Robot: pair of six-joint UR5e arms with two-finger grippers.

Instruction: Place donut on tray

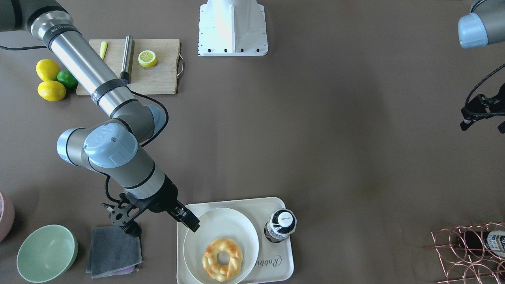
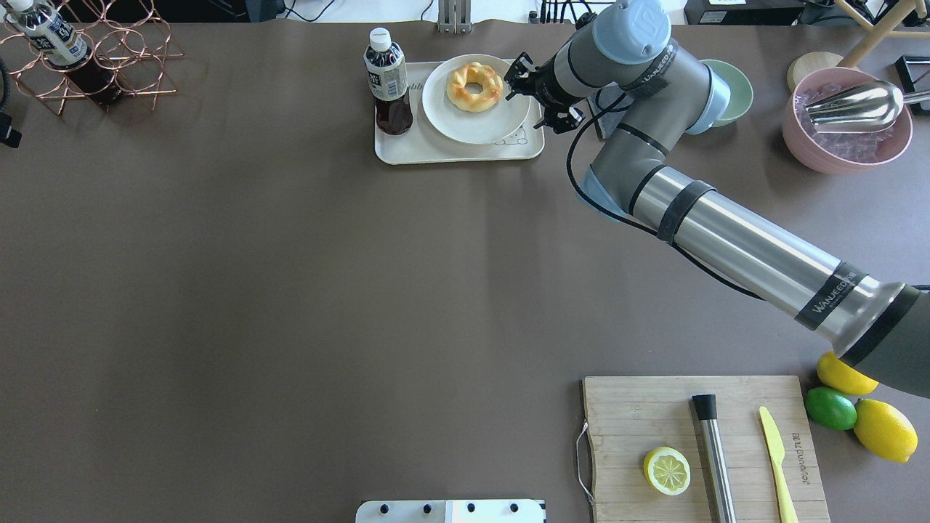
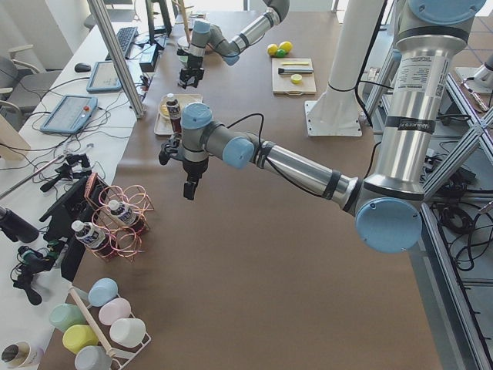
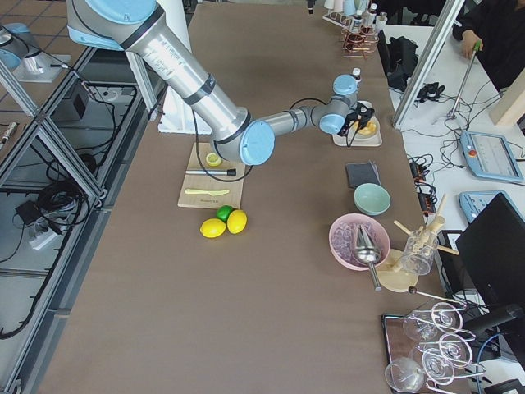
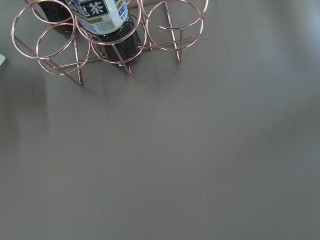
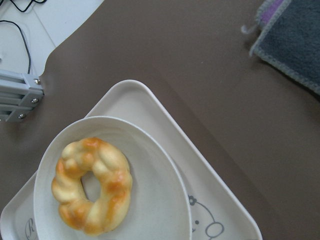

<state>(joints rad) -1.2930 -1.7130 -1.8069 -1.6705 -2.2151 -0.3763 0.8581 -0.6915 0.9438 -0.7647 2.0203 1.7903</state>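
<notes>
The donut (image 1: 222,259), a golden braided ring, lies on a round white plate (image 1: 232,221). The plate stands on the cream tray (image 1: 276,268) with the rabbit drawing, at the table's far edge from the robot. The right wrist view shows the donut (image 6: 92,185) on the plate (image 6: 160,200) and the tray (image 6: 220,200) below the camera. My right gripper (image 1: 189,221) hovers at the plate's rim beside the donut, looks open and holds nothing; it also shows in the overhead view (image 2: 514,81). My left gripper (image 1: 479,114) is far off at the table's side; its jaws are wide open.
A dark tea bottle (image 1: 281,225) stands on the tray beside the plate. A grey cloth (image 1: 114,250) and a green bowl (image 1: 46,253) lie by the right gripper. A copper bottle rack (image 1: 469,252), a cutting board (image 1: 154,75) with a lemon half, and a pink bowl (image 2: 846,120) are also here.
</notes>
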